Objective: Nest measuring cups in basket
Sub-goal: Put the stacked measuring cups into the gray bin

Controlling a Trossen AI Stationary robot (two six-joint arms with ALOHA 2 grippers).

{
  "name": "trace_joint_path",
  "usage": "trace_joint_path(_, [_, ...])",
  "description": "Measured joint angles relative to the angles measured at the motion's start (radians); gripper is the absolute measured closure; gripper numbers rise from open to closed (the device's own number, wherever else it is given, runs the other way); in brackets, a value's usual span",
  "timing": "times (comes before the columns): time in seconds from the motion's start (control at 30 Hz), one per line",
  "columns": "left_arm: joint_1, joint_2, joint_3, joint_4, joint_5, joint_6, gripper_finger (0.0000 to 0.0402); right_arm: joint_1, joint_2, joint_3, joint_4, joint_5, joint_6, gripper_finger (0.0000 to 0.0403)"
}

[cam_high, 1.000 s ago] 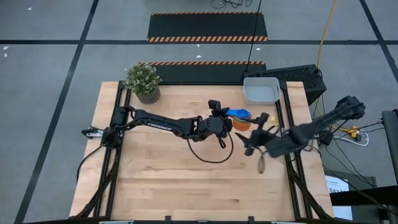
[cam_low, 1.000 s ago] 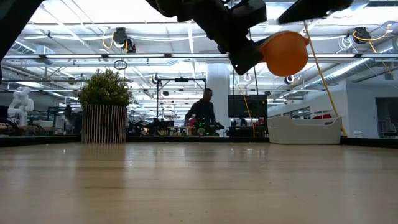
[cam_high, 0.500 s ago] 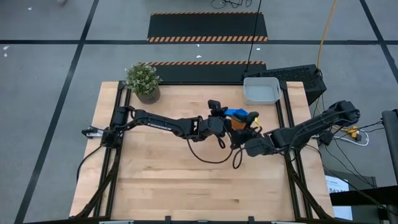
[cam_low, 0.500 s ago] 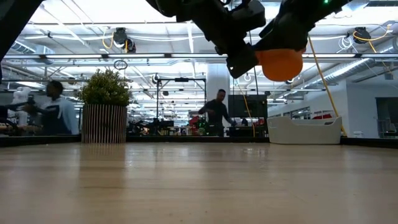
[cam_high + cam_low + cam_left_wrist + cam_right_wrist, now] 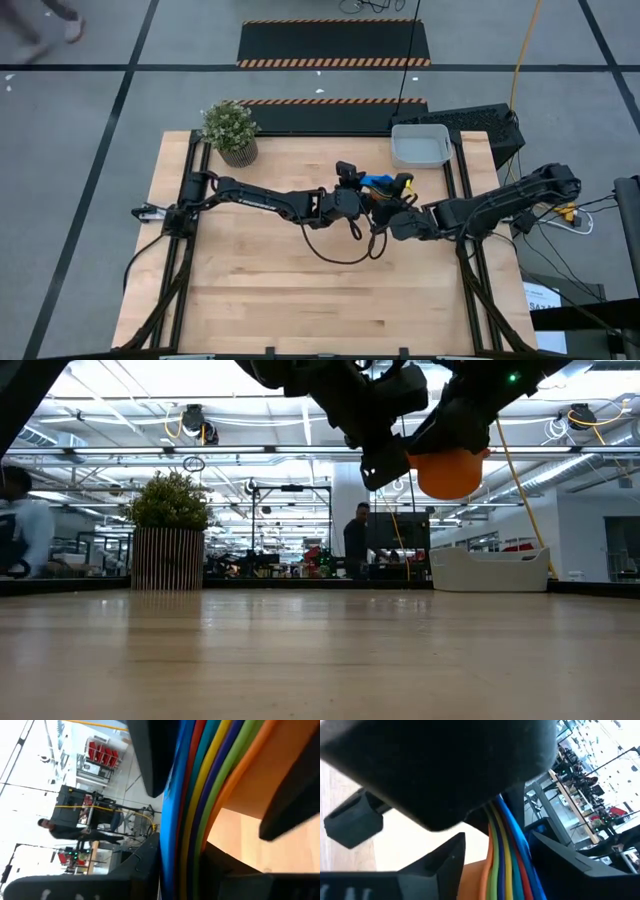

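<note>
The measuring cups are nested into one stack with a light-blue top (image 5: 380, 183) and an orange bottom cup (image 5: 448, 470). The stack hangs in the air above the table's far-right part. My left gripper (image 5: 352, 193) is shut on the stacked handles (image 5: 200, 795). My right gripper (image 5: 398, 210) is open at the stack from the table's right. Its fingers (image 5: 447, 855) stand on either side of the same striped handles (image 5: 502, 845) with a gap showing. The light-grey basket (image 5: 420, 146) rests on its base at the far-right corner. My left gripper pinches the stack of nested handles (image 5: 192, 820) between its two fingers, one on the light-blue side and one on the orange side. It comes about level from the table's left. The whole stack is lifted clear of the table, with the orange bowl (image 5: 448, 470) lowest.
A potted green plant (image 5: 230, 130) stands at the far-left corner. A black cable (image 5: 335, 250) loops below the left arm over the table's middle. Bare wood (image 5: 260, 290) stretches across the near half. People move in the room beyond the table (image 5: 358, 540).
My right gripper has swung in from the table's right edge toward the left and far side, up to the stack held by my left gripper. It now straddles the handles. The orange cup sits a little lower than before.
</note>
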Motion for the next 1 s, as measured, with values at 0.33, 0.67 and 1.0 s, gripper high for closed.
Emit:
trace_joint_path(0.33, [-0.002, 0.000, 0.000, 0.002, -0.023, 0.042, 0.0307, -0.031, 0.000, 0.000, -0.053, 0.011, -0.008, 0.0277])
trace_joint_path(0.67, [-0.014, 0.000, -0.002, 0.030, -0.028, 0.078, 0.0306, -0.046, -0.001, -0.001, -0.073, -0.012, 0.006, 0.0311])
trace_joint_path(1.0, [-0.025, 0.000, -0.002, 0.067, -0.023, 0.073, 0.0305, -0.087, 0.004, -0.004, -0.066, -0.018, 0.106, 0.0137])
